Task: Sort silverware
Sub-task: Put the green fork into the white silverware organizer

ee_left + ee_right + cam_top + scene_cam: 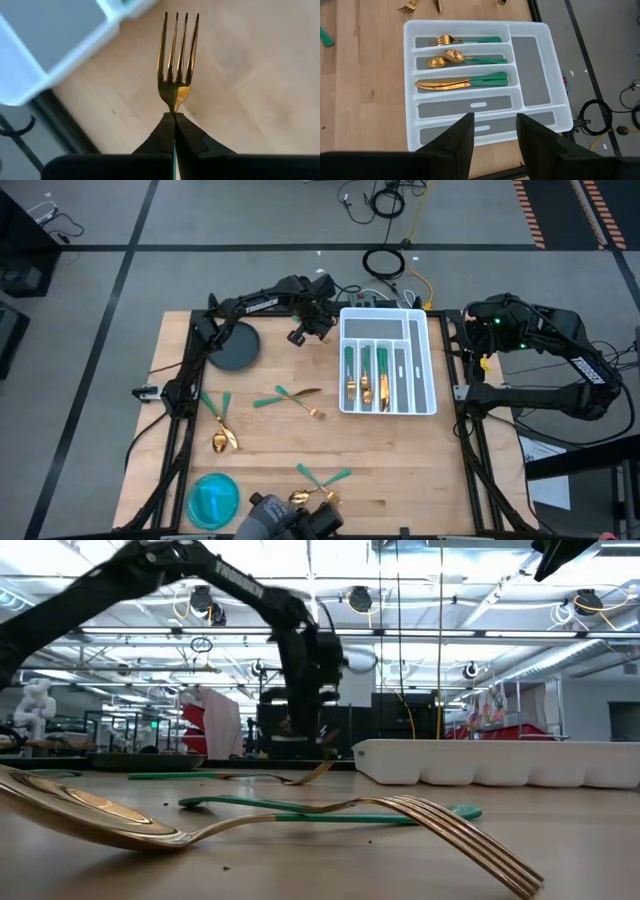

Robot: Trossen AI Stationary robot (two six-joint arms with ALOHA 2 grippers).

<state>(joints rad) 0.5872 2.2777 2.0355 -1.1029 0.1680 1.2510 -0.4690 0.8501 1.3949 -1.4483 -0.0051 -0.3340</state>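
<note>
The left claw [174, 131] is clamped shut on a fork [176, 60] at the neck, tines pointing outward, just off the tray's [424, 360] 10 o'clock corner. The fork looks light, stiff and slick, so a firm pinch on the green handle should limit slipping. The right claw [492, 131] hovers half open and empty at the tray's 3 o'clock side. Loose silverware [290, 397] lies on the desk [400, 460].

You see a fork [177, 60] of polished gold metal, mirror-glossy, pinched between matt black fingers [160, 137]. The table [400, 460] is pale wood with visible grain, satin finish. The tray [535, 30] looks like smooth white plastic, its compartments lined matt grey. Handles [487, 79] are glossy green.
</note>
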